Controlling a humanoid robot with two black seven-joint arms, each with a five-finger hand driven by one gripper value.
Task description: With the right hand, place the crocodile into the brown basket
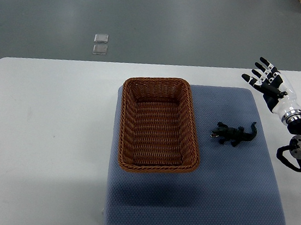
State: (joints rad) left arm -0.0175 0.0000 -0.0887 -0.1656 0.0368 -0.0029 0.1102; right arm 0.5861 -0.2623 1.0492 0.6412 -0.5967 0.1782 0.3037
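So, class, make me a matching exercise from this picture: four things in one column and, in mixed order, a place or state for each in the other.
Things:
1. crocodile
2. brown basket
3. right hand
4. blue mat

Places or states:
A. empty, standing on the mat's left half
B. lying on the mat, right of the basket
C. open, fingers spread, holding nothing, at the far right
D. spread flat on the white table

Pairs: 1-B, 2-A, 3-C, 4-D

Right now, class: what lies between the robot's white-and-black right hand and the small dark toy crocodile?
In the top view, only bare white tabletop and blue-grey padded mat separate right hand from crocodile.
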